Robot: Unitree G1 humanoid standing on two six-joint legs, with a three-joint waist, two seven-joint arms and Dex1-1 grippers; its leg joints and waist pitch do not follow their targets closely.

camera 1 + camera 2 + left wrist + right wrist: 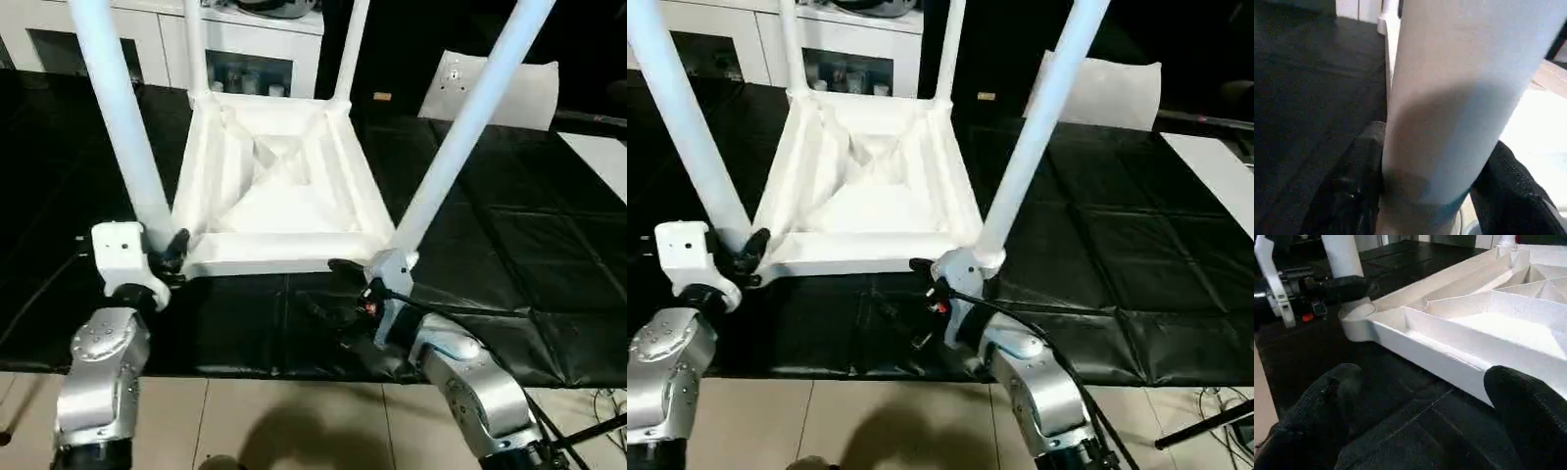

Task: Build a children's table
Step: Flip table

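The white tabletop [284, 253] lies upside down on the black table, its ribbed underside facing up. Four white legs stand in its corner sockets: near left [122, 117], near right [470, 117], far left [194, 44] and far right [353, 49]. My left gripper [168, 250] is shut on the foot of the near-left leg [1459, 98], with one black finger [1359, 191] pressed on each side. My right gripper [343, 286] hangs open in front of the tabletop's front rim [1440, 357], close to the near-right corner, holding nothing.
Black mats [549, 255] cover the table, whose front edge runs just before my forearms, with beige floor [294, 421] below. A white cabinet [245, 49] stands behind. A white bag [509, 88] and a flat white board [602, 157] lie at the back right. Cables [460, 311] trail beside my right wrist.
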